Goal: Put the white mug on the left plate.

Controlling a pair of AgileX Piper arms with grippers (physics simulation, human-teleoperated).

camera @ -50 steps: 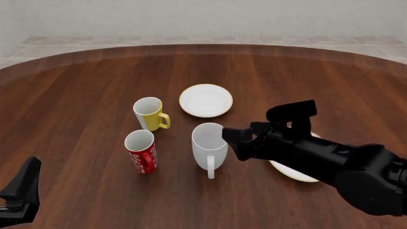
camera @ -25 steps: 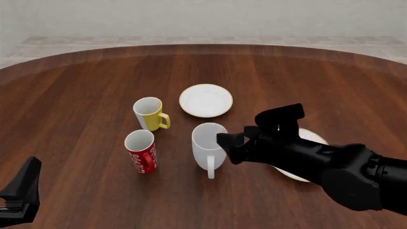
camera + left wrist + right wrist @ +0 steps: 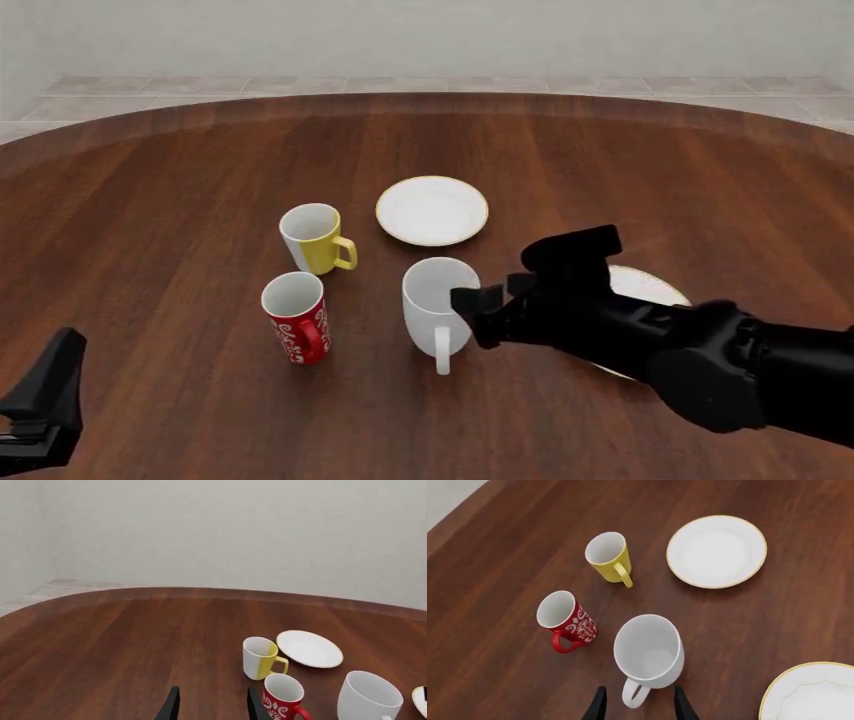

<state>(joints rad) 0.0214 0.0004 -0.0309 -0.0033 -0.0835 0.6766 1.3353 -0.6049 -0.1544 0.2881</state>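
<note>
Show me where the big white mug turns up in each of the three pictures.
Front view: white mug, mid-table, beside the right hand.
Left wrist view: near the lower right corner.
Right wrist view: low centre.
Shared landmark: the red mug beside it.

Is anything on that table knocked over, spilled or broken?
Nothing stands out. The white mug, yellow mug and red mug all stand upright and look empty, and both plates lie flat and look whole.

- Three mugs are seen: white mug (image 3: 439, 305), yellow mug (image 3: 312, 238), red mug (image 3: 295, 316).
- Two gold-rimmed plates are counted: left plate (image 3: 431, 211), right plate (image 3: 650, 292).
</note>
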